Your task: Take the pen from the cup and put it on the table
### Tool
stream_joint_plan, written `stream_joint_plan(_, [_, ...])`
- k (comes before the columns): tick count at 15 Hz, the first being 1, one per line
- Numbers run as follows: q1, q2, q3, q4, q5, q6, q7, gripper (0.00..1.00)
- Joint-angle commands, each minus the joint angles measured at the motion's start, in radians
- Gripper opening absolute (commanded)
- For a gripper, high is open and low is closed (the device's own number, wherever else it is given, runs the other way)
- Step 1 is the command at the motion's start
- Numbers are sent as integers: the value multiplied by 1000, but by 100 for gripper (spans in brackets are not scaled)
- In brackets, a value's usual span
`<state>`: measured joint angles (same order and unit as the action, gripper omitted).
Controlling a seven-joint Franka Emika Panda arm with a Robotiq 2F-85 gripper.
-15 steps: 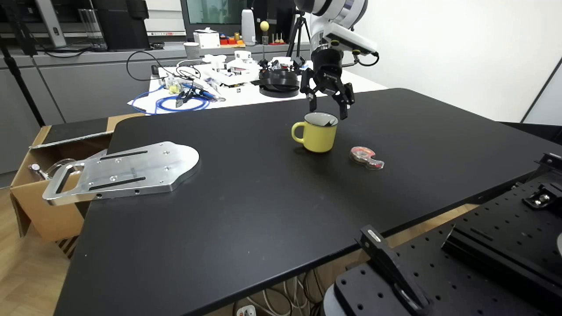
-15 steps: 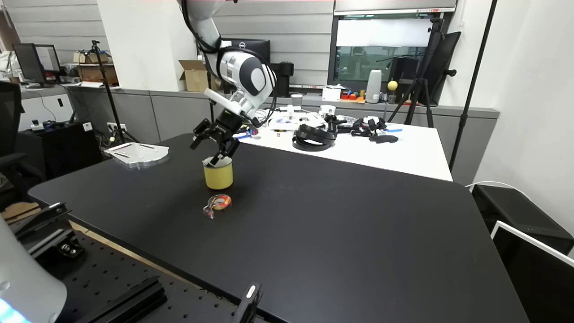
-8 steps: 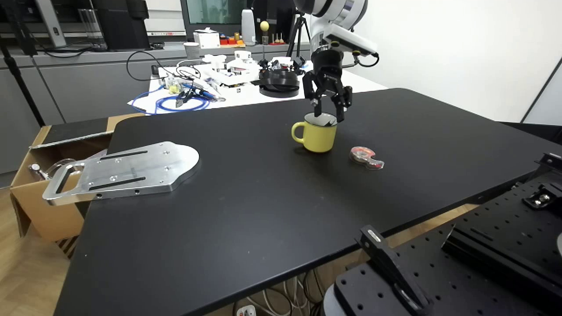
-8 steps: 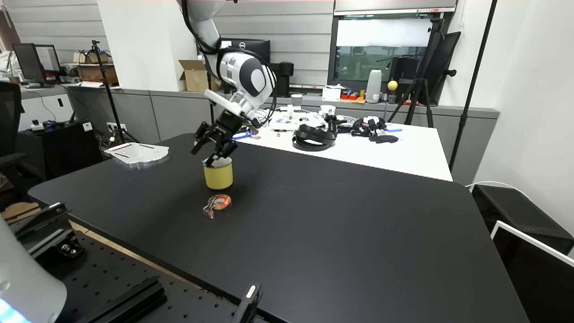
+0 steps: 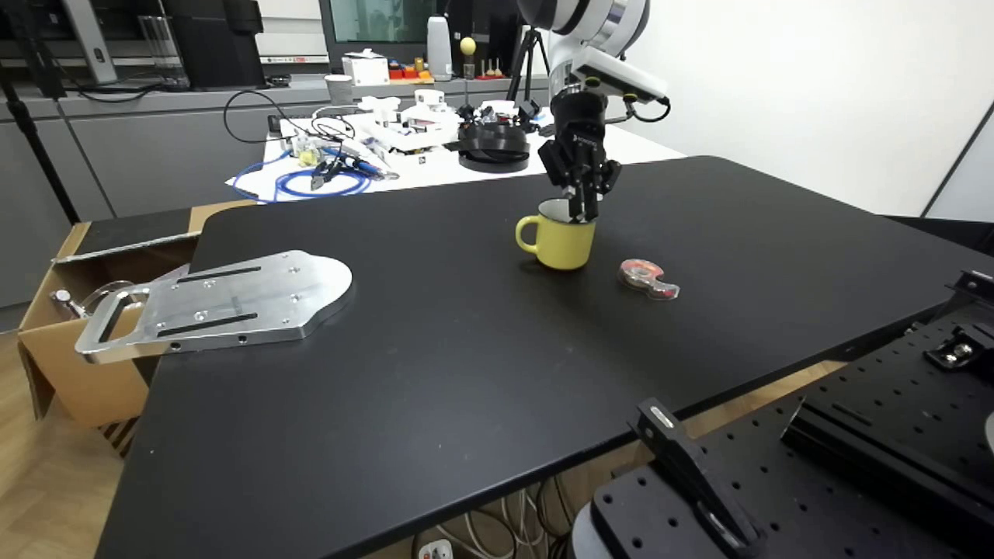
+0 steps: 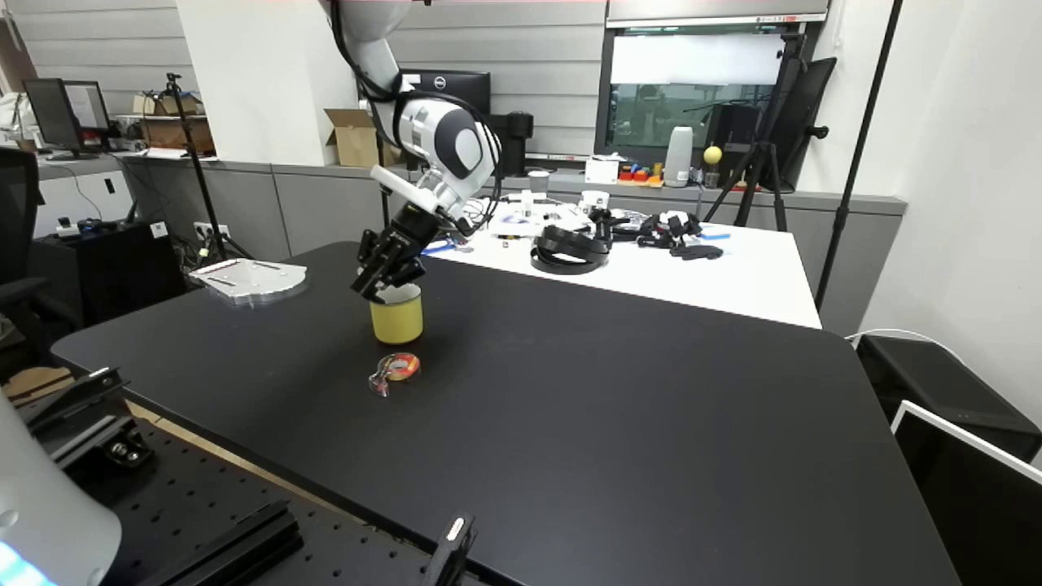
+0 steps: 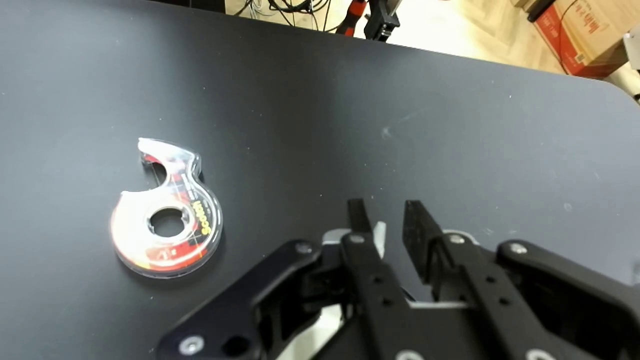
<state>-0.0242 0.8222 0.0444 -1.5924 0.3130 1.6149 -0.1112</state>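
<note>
Matte black table [image 5: 466, 388]: broad top with rounded corners and faint marks, spread beneath the gripper [image 5: 583, 210]. Gripper: stood over the cup [image 5: 563, 247], fingers [image 7: 359, 218] apart by a narrow gap in the wrist view, tips at the mouth. Cup: yellow, upright, directly under the gripper. Pen [image 7: 379, 239]: stood at the cup's mouth, pale end visible between the fingers, remainder hidden; whether it touched either finger could not be told. Tape [image 5: 644, 273]: clear and red, lay near the cup, on the gripper's near side in both exterior views. Plate [image 5: 233, 299]: silver metal, lay well apart from the gripper, handle past the table's edge. White table [image 6: 753, 285]: stood beyond the gripper, bearing a black device [image 5: 493, 144]. Window [image 6: 692, 118]: farther behind, above a grey ledge [image 6: 855, 208].
</note>
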Motion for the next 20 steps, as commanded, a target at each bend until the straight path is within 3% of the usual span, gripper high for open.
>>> stream_joint_plan(1, [-5, 18, 6, 31, -14, -24, 18, 55])
stream_joint_plan(2, [-4, 20, 6, 31, -15, -24, 16, 62])
stream_joint_plan(3, [-4, 21, 6, 31, -17, -23, 15, 19])
stream_joint_plan(5, [-2, 24, 6, 31, -18, -21, 15, 23])
stream_joint_plan(8, [0, 25, 6, 33, -19, -19, 15, 1])
stream_joint_plan(15, [1, 18, 9, 35, -21, -28, 14, 2])
stream_joint_plan(20, [-9, -11, 27, 57, 0, -102, 7, 2])
